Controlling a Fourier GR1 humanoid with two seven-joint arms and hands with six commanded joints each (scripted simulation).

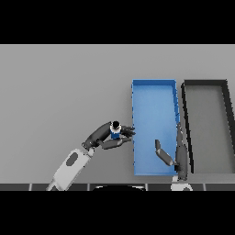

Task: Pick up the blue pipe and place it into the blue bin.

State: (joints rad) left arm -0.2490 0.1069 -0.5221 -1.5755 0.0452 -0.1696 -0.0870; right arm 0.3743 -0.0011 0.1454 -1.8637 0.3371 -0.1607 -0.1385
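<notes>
The blue pipe (115, 131) is a short blue cylinder with a dark top end, held upright just left of the blue bin's left wall. My left hand (104, 136) comes in from the lower left, its fingers and thumb curled round the pipe. The blue bin (153, 98) is a long rectangular tray right of centre, with nothing lying in its far half. My right hand (176, 158) hovers over the bin's near right corner, fingers straight and thumb spread, holding nothing.
A dark grey bin (204, 83) of like size stands directly right of the blue bin, their long walls nearly touching. The grey table stretches away to the left and behind both bins.
</notes>
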